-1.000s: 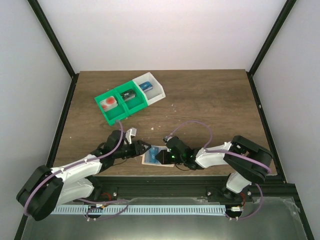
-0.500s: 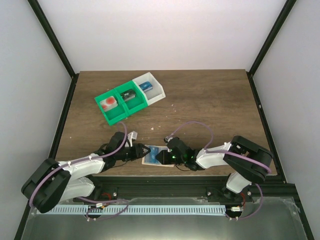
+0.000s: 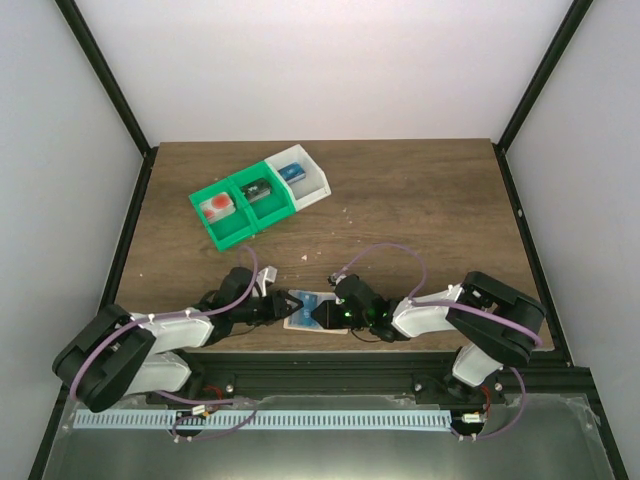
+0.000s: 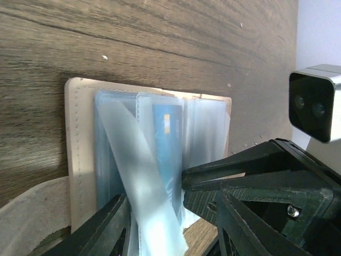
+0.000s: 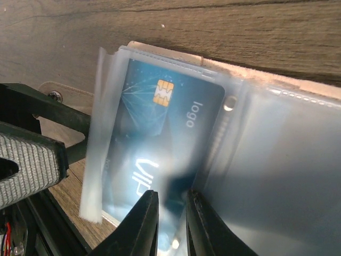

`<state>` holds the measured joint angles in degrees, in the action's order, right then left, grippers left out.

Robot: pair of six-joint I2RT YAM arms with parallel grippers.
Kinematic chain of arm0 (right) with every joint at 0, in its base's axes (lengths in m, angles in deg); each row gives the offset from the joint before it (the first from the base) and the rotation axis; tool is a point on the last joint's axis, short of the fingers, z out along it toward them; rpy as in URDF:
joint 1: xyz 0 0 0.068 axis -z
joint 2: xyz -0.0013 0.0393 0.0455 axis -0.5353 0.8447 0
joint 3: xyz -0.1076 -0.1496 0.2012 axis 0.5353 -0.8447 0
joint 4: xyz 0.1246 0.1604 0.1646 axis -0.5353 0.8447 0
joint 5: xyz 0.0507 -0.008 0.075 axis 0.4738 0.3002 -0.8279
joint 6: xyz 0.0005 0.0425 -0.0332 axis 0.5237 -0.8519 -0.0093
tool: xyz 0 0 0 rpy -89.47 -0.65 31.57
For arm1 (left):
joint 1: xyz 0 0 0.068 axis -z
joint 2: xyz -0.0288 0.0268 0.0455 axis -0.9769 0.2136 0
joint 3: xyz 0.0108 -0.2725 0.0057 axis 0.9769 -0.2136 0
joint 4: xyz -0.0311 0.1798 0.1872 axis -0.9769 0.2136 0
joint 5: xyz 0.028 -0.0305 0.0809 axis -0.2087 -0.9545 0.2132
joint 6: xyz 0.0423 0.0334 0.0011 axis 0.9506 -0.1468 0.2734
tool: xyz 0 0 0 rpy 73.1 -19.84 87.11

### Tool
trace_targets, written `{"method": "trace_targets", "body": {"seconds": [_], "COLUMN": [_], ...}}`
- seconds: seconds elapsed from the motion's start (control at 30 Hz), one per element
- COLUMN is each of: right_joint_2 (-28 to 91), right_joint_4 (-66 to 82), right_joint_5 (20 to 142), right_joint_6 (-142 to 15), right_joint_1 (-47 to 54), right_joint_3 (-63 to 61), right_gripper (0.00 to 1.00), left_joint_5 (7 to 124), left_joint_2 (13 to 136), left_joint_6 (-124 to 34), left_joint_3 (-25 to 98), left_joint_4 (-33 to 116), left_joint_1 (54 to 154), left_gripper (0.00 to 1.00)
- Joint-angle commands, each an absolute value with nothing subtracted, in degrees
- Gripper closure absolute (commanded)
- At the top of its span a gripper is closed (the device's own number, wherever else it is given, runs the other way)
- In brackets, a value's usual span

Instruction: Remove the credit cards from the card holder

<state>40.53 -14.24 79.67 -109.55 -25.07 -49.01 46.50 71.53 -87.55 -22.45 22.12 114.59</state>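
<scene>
Holder (image 3: 300,321) lies open on the table (image 3: 430,220) near its front edge, between the two grippers, with its clear sleeves facing up. One blue card (image 5: 160,128) sits inside a sleeve, its chip near the holder's tan edge.

The left gripper (image 3: 287,302) is at the holder's left side, jaws apart. A loose clear sleeve (image 4: 139,181) stands up from the stack and runs down between its fingers (image 4: 106,226). Neither finger is seen pressing on it.

The right gripper (image 3: 323,315) is at the holder's right side, its tip resting on the sleeves just beside the card's long edge. In the right wrist view its fingers (image 5: 143,224) stand close together with only a narrow gap, at the card's lower edge. The sleeve there is blurred, so I cannot tell whether they pinch it. The two grippers' tips are near each other over the holder, with the card between them.
</scene>
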Motion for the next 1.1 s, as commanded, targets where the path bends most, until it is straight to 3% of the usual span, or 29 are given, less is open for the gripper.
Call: {"method": "trace_targets", "body": {"seconds": [0.0, 0.33, 0.53, 0.83, 1.07], "right_joint_2": [41.74, 41.79, 39.82, 30.81, 22.35], "right_joint_4": [-12.87, -12.99, -11.26, -1.98, 7.41], "right_joint_5": [79.12, 78.5, 78.28, 77.23, 85.78], "right_joint_6": [-109.56, -108.93, -108.23, -106.63, -105.86], "right_joint_1": [-24.77, -24.77, -24.76, -24.77, -24.74], "right_joint_3": [-49.84, -49.32, -48.26, -45.59, -46.95], "right_gripper": [0.83, 0.83, 0.8, 0.65, 0.58], "left_joint_5": [44.54, 43.69, 43.61, 46.08, 49.71], "left_joint_2": [71.9, 73.37, 73.78, 69.61, 65.97], "left_joint_6": [-88.44, -88.35, -87.37, -83.88, -81.24], "left_joint_3": [-22.8, -22.53, -21.86, -19.32, -18.16], "left_joint_4": [18.53, 17.85, 19.15, 28.05, 35.62], "left_joint_1": [114.77, 114.83, 114.76, 114.82, 114.8], "left_gripper": [0.56, 0.76, 1.0, 1.0, 1.0]}}
